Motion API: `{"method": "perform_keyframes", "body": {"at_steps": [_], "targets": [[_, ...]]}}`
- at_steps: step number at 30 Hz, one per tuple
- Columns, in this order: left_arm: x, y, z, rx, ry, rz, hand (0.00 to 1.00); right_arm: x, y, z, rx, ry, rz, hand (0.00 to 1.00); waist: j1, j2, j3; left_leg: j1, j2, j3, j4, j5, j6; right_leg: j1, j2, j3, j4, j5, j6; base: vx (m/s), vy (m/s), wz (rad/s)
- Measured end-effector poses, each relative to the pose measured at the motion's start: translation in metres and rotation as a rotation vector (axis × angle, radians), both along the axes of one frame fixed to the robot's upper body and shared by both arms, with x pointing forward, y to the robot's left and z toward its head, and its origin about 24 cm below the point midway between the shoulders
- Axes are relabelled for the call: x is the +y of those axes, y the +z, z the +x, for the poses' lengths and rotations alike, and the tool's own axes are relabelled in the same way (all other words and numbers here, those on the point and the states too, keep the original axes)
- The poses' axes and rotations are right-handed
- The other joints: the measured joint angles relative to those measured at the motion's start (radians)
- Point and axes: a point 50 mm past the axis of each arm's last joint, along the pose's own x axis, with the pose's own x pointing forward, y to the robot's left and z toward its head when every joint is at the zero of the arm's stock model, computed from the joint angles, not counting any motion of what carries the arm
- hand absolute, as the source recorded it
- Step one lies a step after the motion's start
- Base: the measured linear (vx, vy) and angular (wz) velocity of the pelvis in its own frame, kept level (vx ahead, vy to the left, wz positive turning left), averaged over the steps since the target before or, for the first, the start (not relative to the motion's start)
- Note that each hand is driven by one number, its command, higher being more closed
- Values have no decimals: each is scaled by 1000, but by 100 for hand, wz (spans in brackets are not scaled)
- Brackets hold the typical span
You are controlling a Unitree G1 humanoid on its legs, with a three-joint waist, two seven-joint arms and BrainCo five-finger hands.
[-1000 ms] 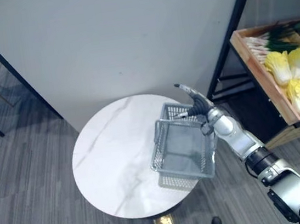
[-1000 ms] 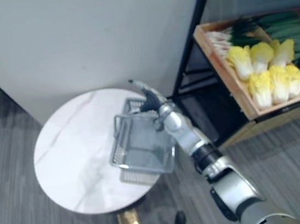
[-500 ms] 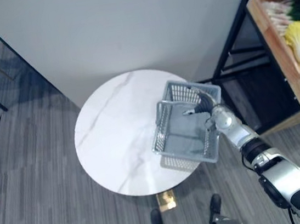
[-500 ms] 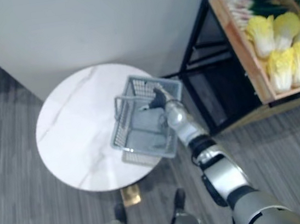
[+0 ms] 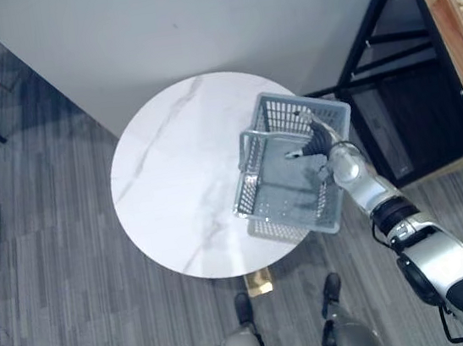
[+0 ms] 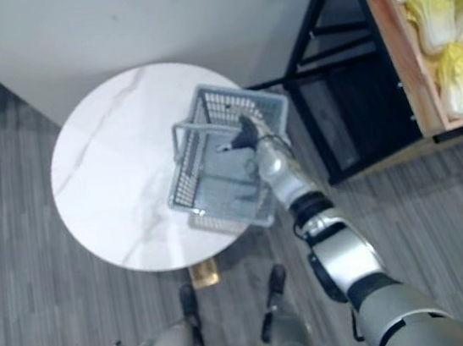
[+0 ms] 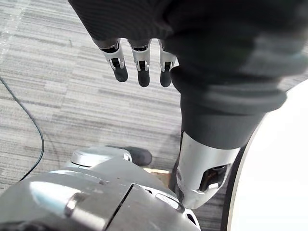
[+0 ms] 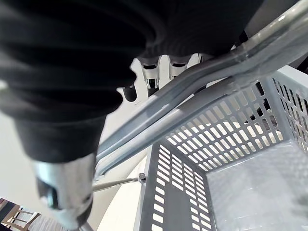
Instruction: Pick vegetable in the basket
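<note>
Right wrist view: right hand [image 5: 318, 139] has its fingers spread open by the handle [image 8: 202, 79] of the grey basket [image 5: 292, 208] at the table [image 5: 173, 181] edge. Left hand [image 7: 139, 60] hangs relaxed above the floor [image 7: 57, 106], holding nothing.

text: none readable | basket [image 5: 293, 119]: seemingly unmarked

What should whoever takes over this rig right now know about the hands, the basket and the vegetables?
Left hand: open, empty, hanging over the floor by the table.
Right hand: fingers spread open by the handle of the grey perforated plastic basket.
The basket is empty, at the right edge of the round white marble table.
Yellow cabbages lie in the wooden crate, off to the robot's right.
Done: basket handle reached.
Left: pick a vegetable and put it in the basket.
</note>
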Motion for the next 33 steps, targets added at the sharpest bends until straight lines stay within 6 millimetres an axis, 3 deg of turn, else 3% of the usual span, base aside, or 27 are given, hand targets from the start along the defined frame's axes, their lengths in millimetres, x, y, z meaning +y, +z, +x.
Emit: {"method": "perform_keyframes", "body": {"at_steps": [7, 8, 13, 17, 25, 33], "targets": [[0, 2, 7, -24, -4, 5, 0, 0, 6, 2, -20, 1, -49, 0, 4, 3, 17, -1, 0, -2, -1, 0, 0, -2, 0, 2, 0, 0, 0, 0, 0, 0], [0, 2, 7, -24, -4, 5, 0, 0, 6, 3, -18, 0, -54, 100, 4, 4, 17, -2, 0, -2, -1, 0, 0, -2, 0, 2, 0, 0, 0, 0, 0, 0], [0, 3, 12, -40, 8, -3, 0, -10, 12, 6, -34, -19, -140, 100, 22, 3, 28, -16, 0, -12, 1, 4, -1, -15, 0, -3, 2, 0, 0, -7, -1, 4], [-1, 3, 12, -41, 22, -10, 0, -12, 13, 6, -59, 14, -342, 100, 23, 0, 40, -20, 0, -23, 0, 5, -1, -13, -1, -10, 2, 0, 0, -5, -2, 5], [0, 4, 14, -51, 17, -11, 0, 2, 5, -2, -56, 180, -575, 100, 21, -4, 39, -15, 1, -25, 1, 5, -1, -13, 0, -6, 9, 0, 0, 0, 0, -1], [5, 6, 16, -62, 11, 4, 0, 15, -9, -10, -47, 266, -609, 100, 25, -29, 37, -1, 2, -27, 3, 5, -1, 1, 0, -4, 13, 0, 0, 0, 0, 0]]}}
